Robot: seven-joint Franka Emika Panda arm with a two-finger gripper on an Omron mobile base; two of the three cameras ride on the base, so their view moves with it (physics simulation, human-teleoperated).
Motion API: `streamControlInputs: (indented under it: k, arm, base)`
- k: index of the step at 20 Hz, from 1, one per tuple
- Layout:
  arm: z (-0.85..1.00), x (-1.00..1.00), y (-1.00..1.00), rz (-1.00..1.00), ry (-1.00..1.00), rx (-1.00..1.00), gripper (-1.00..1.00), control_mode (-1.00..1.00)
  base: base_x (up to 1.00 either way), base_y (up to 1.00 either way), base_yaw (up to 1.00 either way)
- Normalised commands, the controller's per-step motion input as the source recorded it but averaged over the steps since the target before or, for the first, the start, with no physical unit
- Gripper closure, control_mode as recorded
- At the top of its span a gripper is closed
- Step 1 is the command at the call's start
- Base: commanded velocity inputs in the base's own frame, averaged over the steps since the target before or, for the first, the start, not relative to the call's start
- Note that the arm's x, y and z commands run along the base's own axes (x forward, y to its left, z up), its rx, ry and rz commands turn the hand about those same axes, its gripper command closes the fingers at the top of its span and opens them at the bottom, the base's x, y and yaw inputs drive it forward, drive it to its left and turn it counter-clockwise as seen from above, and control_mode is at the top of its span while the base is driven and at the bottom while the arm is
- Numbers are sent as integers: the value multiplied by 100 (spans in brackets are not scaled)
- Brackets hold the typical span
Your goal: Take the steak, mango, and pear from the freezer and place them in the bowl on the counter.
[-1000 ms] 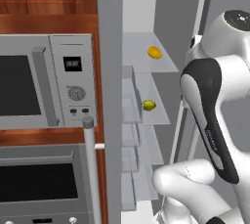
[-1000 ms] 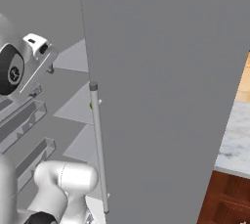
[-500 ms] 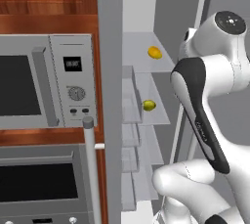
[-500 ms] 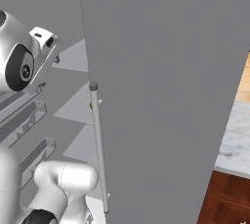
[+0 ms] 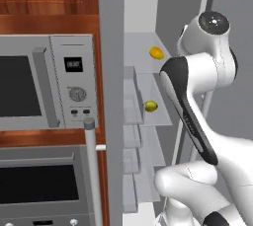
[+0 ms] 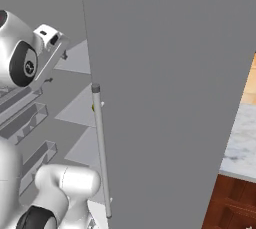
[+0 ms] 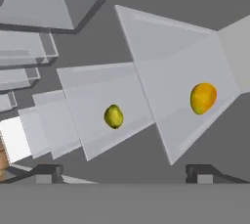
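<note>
My arm reaches into the open freezer (image 5: 111,72), fingers spread wide and holding nothing.

Left base view: the mango (image 5: 156,53) lies on an upper shelf and the pear (image 5: 150,106) on the shelf below, well apart; my own upper arm cuts off the shelves' right side, and it has swung higher and further left than a second ago. Right base view: the grey freezer door (image 6: 170,98) and its rod handle (image 6: 101,148) hide the shelves, a sliver of marble counter (image 6: 240,143) showing at right. Hand view: my gripper (image 7: 124,171) frames both fruits, each on its own translucent shelf; no steak can be made out.
</note>
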Motion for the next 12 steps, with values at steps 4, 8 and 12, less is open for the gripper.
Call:
streamControlInputs:
  k: [4, 8, 12]
  arm:
    - [2, 34, 0, -1, 0, 0, -100, -100]
    - [1, 36, -6, 0, 0, 0, -100, -100]
    - [0, 30, -11, 0, 0, 1, -100, -100]
  base:
    - [0, 0, 0]
    - [0, 0, 0]
    - [0, 0, 0]
